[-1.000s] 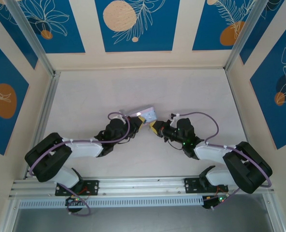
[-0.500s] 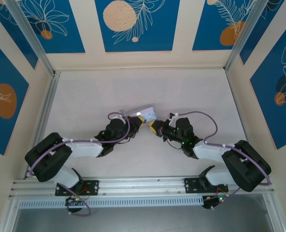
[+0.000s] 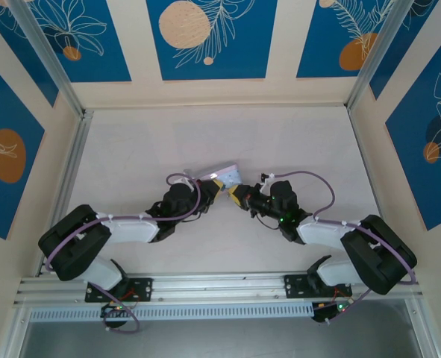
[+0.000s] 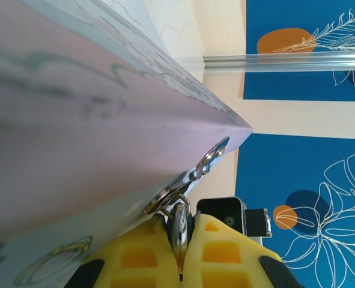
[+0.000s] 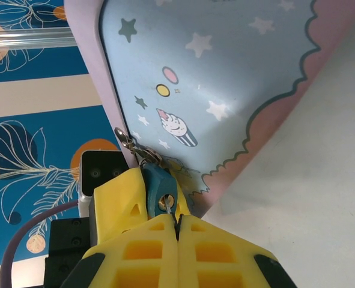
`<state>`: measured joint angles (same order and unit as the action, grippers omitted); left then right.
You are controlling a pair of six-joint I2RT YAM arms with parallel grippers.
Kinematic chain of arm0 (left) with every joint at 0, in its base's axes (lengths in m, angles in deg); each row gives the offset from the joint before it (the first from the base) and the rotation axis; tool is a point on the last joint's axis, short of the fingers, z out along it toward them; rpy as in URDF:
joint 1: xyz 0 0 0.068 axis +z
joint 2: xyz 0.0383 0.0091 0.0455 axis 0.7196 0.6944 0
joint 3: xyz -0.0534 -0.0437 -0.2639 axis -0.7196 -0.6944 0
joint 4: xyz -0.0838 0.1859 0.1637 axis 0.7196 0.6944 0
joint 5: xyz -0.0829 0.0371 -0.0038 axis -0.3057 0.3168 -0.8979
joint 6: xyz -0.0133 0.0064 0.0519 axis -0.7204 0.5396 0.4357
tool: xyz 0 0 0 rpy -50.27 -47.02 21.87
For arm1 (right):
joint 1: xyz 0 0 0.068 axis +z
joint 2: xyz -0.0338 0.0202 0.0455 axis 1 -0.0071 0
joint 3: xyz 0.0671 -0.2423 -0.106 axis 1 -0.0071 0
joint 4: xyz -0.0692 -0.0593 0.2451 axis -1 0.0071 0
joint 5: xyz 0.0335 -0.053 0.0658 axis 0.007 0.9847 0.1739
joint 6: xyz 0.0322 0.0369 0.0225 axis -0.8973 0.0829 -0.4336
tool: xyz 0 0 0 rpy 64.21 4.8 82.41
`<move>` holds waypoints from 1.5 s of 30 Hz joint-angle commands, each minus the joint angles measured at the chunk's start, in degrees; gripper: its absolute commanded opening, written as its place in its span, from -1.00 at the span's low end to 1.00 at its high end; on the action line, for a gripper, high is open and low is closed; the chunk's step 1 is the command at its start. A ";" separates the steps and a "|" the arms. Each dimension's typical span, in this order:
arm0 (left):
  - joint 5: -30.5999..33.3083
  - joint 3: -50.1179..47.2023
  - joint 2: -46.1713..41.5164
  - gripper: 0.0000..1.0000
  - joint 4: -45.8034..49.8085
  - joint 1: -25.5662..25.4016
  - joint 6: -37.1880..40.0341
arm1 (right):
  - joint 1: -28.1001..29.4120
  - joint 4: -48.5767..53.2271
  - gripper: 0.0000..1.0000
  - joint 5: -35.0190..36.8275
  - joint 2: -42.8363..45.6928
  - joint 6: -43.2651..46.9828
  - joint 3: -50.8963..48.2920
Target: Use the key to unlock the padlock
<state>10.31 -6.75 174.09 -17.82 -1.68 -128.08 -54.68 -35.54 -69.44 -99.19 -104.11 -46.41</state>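
left gripper point(image 4: 181, 240) is clamping the padlock point(image 5: 158, 183), right gripper point(image 5: 178, 231) pinching the key point(image 5: 168, 211). tip is meeting the keyhole point(image 5: 165, 201), turn pending

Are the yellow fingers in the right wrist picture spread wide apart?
No, the right gripper has its yellow fingers pressed together, pinching a thin metal key between the tips.

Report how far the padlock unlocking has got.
Done: the left claw is shut on the padlock, which hangs from the clasp of the tin, and the right claw is shut on the key. In hand: the key's tip sits at the padlock's keyhole. Left: turning the key and freeing the shackle, which looks closed on the clasp.
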 commanded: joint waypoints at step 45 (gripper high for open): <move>-0.73 1.29 -3.21 -1.00 -8.03 -1.43 -5.76 | -7.78 -20.64 -1.00 -19.22 -20.27 3.03 5.67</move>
<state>13.94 -7.87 172.56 -18.25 -1.33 -132.19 -62.26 -56.79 -89.18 -117.68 -102.36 -42.21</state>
